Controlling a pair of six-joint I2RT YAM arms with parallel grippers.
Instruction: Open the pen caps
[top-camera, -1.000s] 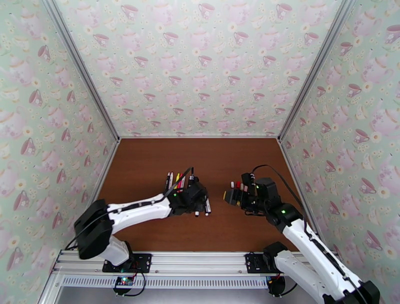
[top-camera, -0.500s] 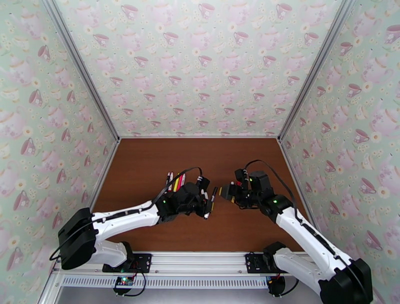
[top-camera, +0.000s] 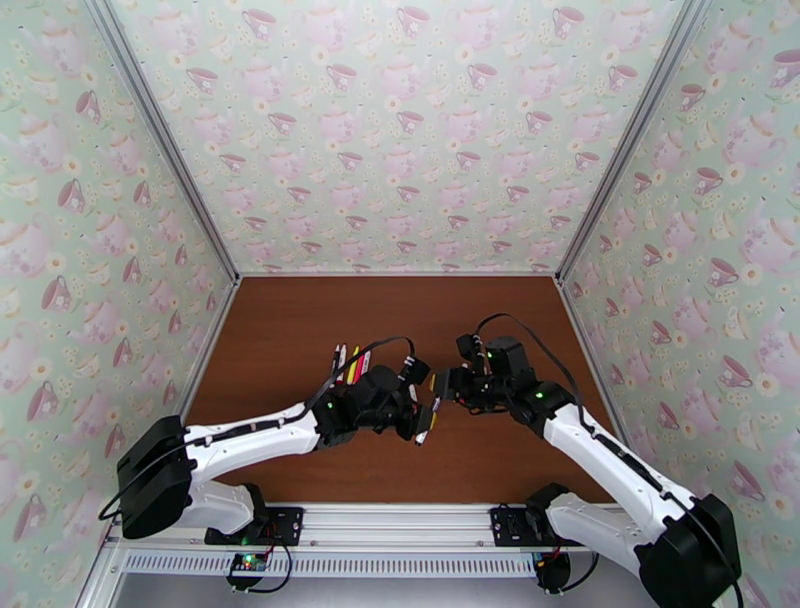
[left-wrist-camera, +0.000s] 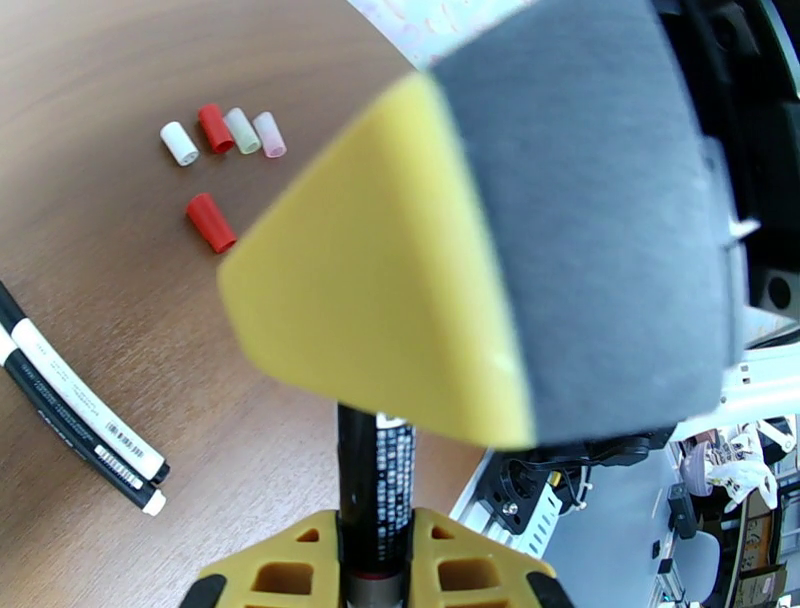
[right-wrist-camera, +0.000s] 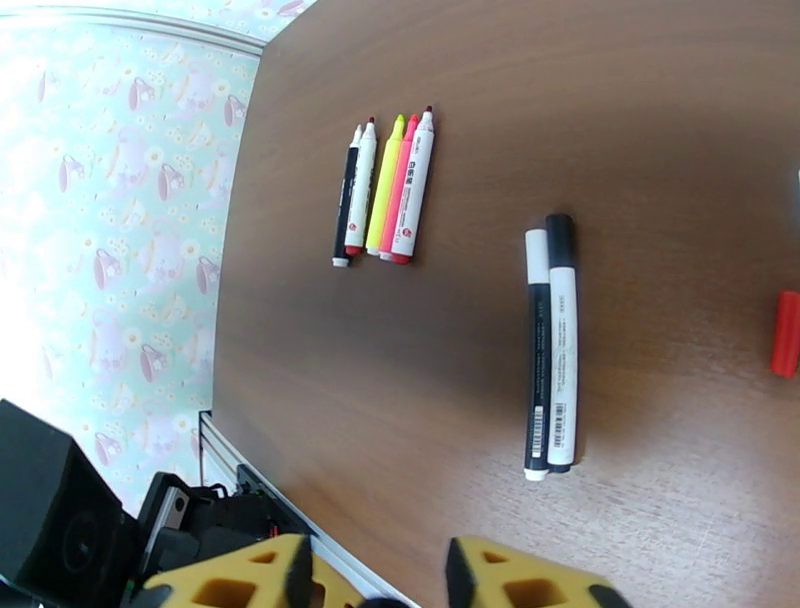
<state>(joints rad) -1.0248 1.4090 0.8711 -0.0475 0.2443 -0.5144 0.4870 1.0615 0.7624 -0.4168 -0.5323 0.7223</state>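
Task partly done, by my reading. Five loose caps (left-wrist-camera: 214, 128) lie on the tabletop (right-wrist-camera: 650, 120), upper left of the left wrist view: four in a close line (white, red, pale, pink) and a second red one just below, apart from them. Upper middle of the right wrist view: a row of five pens (right-wrist-camera: 385, 190) side by side, black, white, yellow, pink-red, white. Their upper ends narrow to small coloured tips, so these look opened. Five caps off, five bare tips: the counts agree. Right of centre in the same view, a pair of pens (right-wrist-camera: 561, 360) lies flush together, one black-barrelled, one white. Their upper ends are blunt, one white and one black, so probably capped, though not certain at this size. Left tool (left-wrist-camera: 375, 522), bottom centre of the left wrist view, is clamped on the held pen (left-wrist-camera: 375, 465), a black barrel with white print running up the frame. The pen's far end is hidden there behind the right tool (right-wrist-camera: 380, 572), which sits close to the lens. In the right wrist view that tool's fingers stand somewhat apart at the bottom edge with something dark between them. Whether they pinch the cap, cannot tell. Left to do, as I judge: pull this cap, then open the pair.
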